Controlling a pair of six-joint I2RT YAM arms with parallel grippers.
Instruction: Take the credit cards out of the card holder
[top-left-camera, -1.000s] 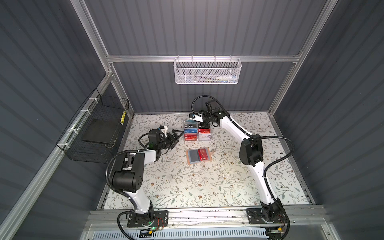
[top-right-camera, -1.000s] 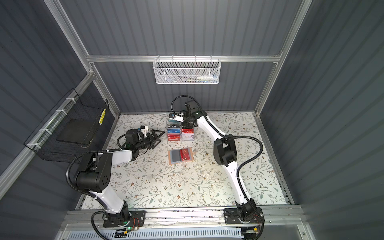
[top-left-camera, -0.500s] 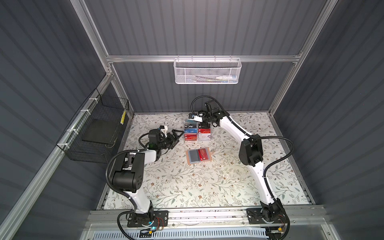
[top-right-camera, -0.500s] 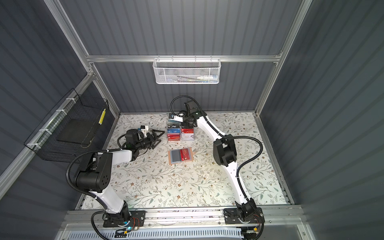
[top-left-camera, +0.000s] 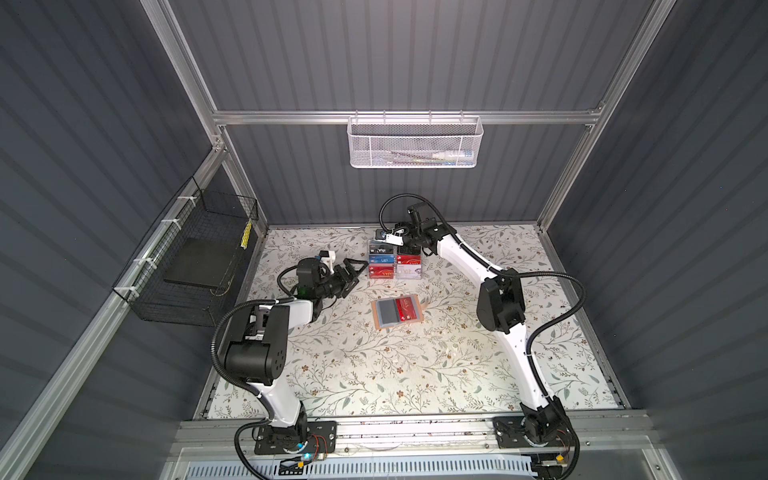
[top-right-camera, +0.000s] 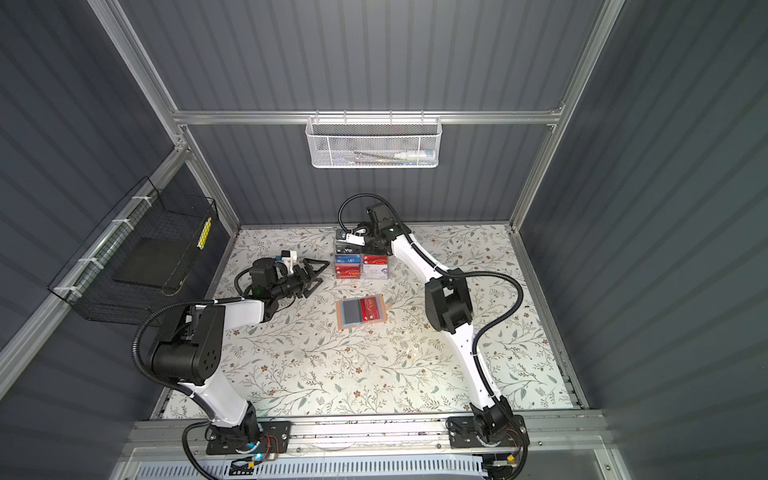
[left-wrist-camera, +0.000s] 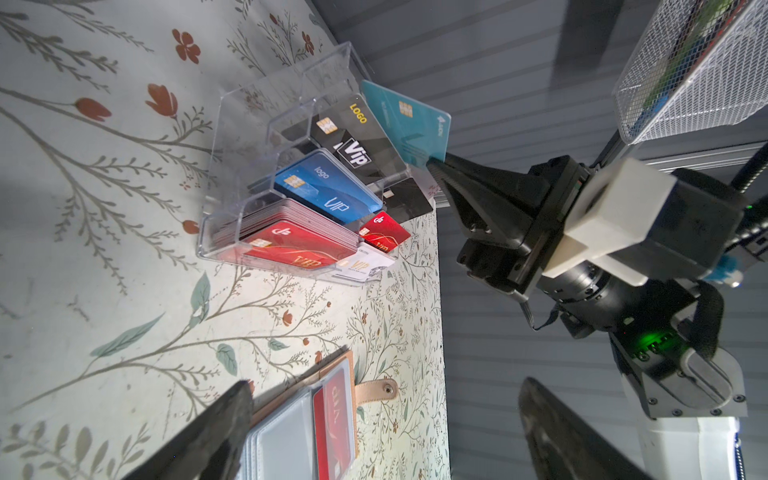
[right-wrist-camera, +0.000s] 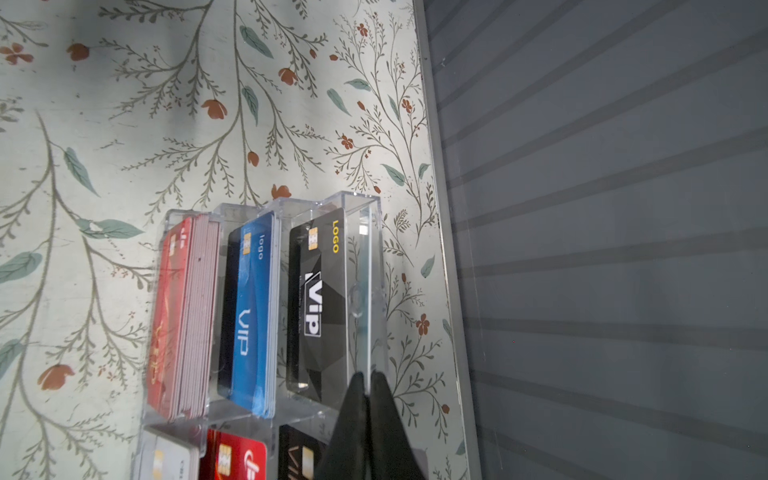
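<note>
R gripper (left-wrist-camera: 435, 163) is pinching a teal card (left-wrist-camera: 409, 120) at the clear rack (left-wrist-camera: 249, 124); L gripper (top-left-camera: 355, 270) is hanging wide open, empty. Card holder (top-left-camera: 386, 312) is lying open mid-table w/ a red card (top-left-camera: 406, 308) yet to pull

On table (top-left-camera: 374, 374), card holder (top-left-camera: 397, 311) in front of card rack (top-left-camera: 395, 266), left pincer (top-left-camera: 357, 274) left of rack.

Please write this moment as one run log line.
right tool: shut on teal card | left tool: open | card holder: open, red card inside
</note>
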